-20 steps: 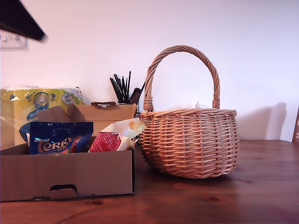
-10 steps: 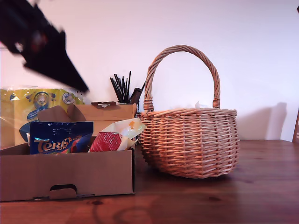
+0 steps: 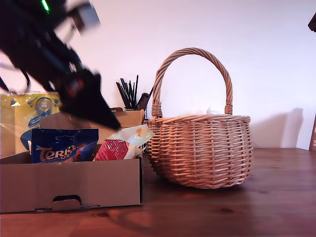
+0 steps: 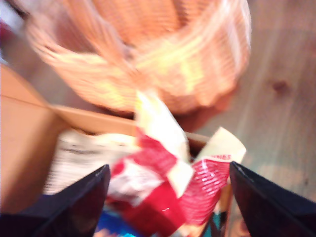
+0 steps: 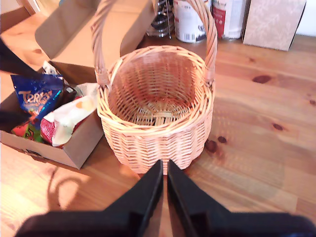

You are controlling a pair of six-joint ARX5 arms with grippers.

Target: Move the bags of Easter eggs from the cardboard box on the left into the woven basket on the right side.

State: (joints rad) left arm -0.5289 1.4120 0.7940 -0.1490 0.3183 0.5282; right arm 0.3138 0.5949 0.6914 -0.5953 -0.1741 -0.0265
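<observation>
Orange lettering reading "Terry's" stands on the dark blue pouch (image 3: pixel 63 145) in the cardboard box (image 3: pixel 69 182), at about eight o'clock in the exterior view; the second wrist view shows the same pouch (image 5: pixel 37 95) with "Terr" legible before the rest turns away. The red-and-cream pouch (image 3: pixel 118 147) beside it, at its three o'clock, carries print too small to read, and the printing on the yellow pack (image 3: pixel 29 112) behind the box, at nine o'clock, is likewise illegible.

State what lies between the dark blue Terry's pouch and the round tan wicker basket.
In the exterior view, the red-and-cream pouch and a pale pouch lie between the dark blue Terry's pouch and the round tan wicker basket, inside the brown cardboard box.
</observation>
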